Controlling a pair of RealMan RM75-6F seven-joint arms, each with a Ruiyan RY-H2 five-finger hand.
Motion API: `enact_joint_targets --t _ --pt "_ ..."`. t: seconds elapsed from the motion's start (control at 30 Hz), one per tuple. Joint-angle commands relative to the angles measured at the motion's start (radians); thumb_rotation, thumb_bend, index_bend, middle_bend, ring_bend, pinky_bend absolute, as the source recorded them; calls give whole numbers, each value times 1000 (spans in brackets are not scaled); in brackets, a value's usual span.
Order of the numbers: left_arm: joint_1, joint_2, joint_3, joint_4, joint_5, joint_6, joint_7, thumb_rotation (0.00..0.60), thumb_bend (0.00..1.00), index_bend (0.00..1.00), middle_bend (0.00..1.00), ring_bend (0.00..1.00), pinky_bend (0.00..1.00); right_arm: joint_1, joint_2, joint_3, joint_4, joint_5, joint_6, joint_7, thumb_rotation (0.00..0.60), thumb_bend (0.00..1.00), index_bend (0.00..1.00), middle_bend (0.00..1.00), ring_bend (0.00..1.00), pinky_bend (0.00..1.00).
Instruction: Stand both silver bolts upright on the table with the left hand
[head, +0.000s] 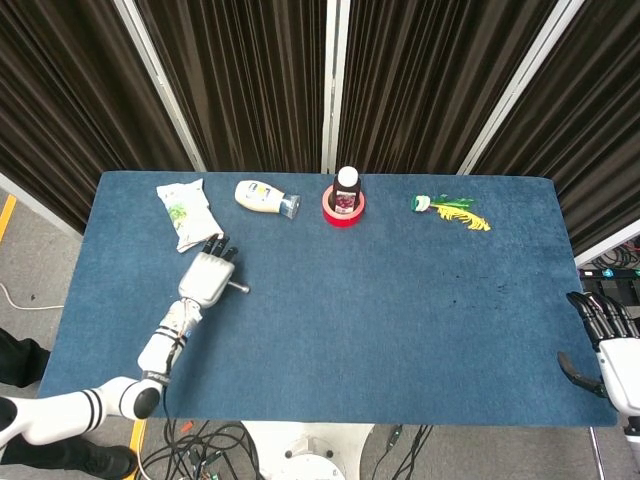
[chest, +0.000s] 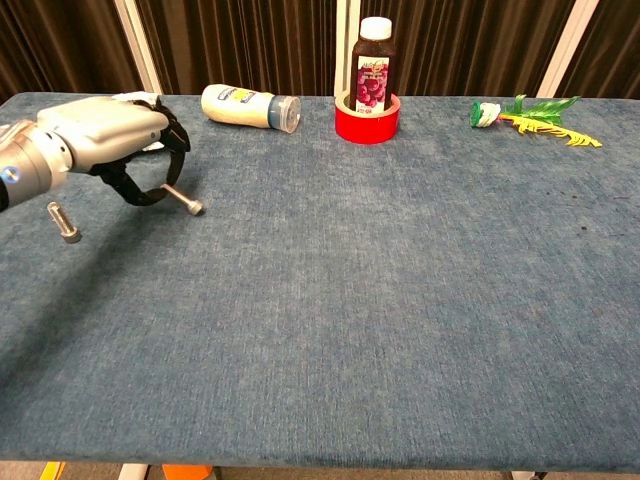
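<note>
Chest view: bolt pinched (tilted) between fingers.

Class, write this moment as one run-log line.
left hand: pinches bolt, tilted, head low | second bolt: standing on its head | right hand: idle, table edge | upright: one bolt

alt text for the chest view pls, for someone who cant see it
The left hand holds one silver bolt tilted, head down, over a blue table; a second bolt stands near it. Along the far edge sit a snack packet, a tipped white bottle, a juice bottle in a red tape roll, and a green sprig.
</note>
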Motion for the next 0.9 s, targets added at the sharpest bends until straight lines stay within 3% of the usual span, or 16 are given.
enact_joint_targets --t 0.03,0.43,0.9 --pt "-22 25 48 -57 6 70 187 600 408 549 195 35 0 -1 0 0 1 1 0 1 600 268 26 100 0 0" --pt "-40 -29 98 -35 55 166 430 600 408 543 195 35 0 1 -2 1 4 4 -6 5 600 267 26 100 0 0" --pt "-30 -73 113 -27 21 177 516 600 381 522 186 35 0 -3 -4 1 8 4 -1 8 600 268 26 100 0 0"
